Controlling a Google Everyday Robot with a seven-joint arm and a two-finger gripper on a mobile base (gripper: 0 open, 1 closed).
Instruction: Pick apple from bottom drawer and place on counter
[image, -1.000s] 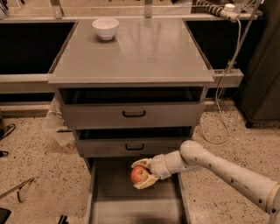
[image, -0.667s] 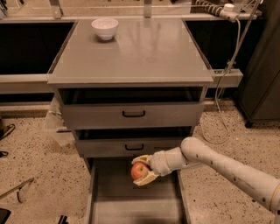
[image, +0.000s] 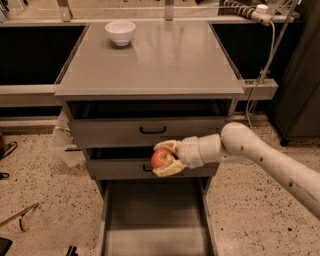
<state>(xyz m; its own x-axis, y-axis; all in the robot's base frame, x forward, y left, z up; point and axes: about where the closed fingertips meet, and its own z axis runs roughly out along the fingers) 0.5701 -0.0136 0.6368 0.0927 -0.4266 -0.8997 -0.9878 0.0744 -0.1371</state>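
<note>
One camera view is showing us the gripper (image: 160, 159) clamping its two fingers (image: 167, 145) above and below the apple (image: 160, 158), which is hanging in front of the middle drawer (image: 115, 170), over the open bottom drawer (image: 155, 220); whether it is touching that front we cannot tell. On the counter (image: 150, 60) a white bowl (image: 120, 32) is sitting near the far left corner.

Red apple (image: 160, 158) in cream gripper (image: 160, 160) by grey drawers (image: 110, 133), wht bowl (image: 120, 32)
</note>
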